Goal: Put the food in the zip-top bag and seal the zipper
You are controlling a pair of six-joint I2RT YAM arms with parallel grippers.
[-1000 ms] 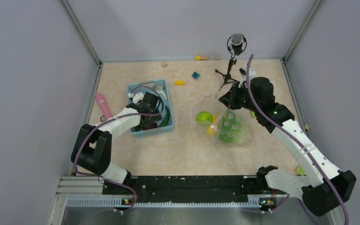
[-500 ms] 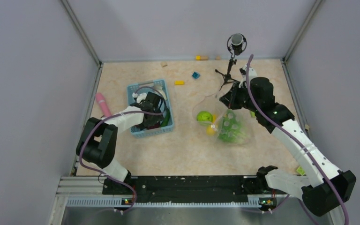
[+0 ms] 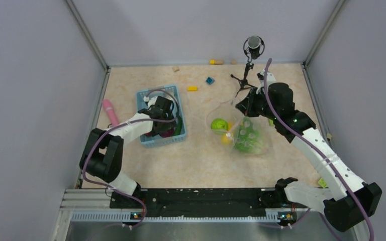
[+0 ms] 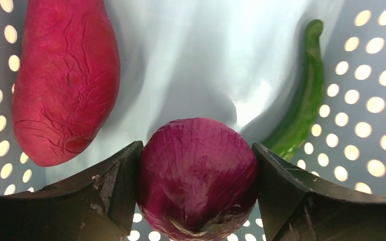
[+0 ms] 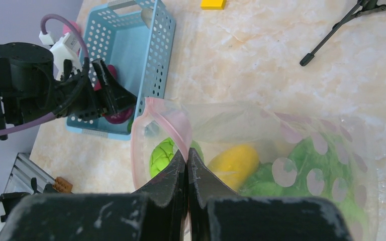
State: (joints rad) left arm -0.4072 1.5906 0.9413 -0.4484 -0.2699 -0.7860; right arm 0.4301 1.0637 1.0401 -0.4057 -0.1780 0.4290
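In the left wrist view my left gripper (image 4: 197, 187) is shut on a red-purple onion (image 4: 197, 173), both fingers pressed against its sides, low inside the light blue basket (image 4: 362, 75). A red sweet potato (image 4: 63, 80) and a slim green vegetable (image 4: 301, 108) lie beside it. My right gripper (image 5: 187, 155) is shut on the pink zipper (image 5: 166, 113), holding the mouth of the zip-top bag (image 5: 306, 150) up and open. Inside the bag lie a small green cabbage (image 5: 162, 153), a yellow citrus (image 5: 233, 161) and green lettuce (image 5: 321, 170).
The basket (image 3: 148, 95) stands left of the bag (image 3: 254, 143). A pink stick (image 3: 110, 111) lies by the left wall. A microphone on a tripod (image 3: 251, 50) stands behind the bag. Small blocks, yellow (image 3: 192, 89), blue (image 3: 209, 80) and tan (image 3: 216, 62), lie near the back.
My left gripper has sunk a little deeper into the basket and its jaws have come in onto the onion. The right arm and the bag have not moved.
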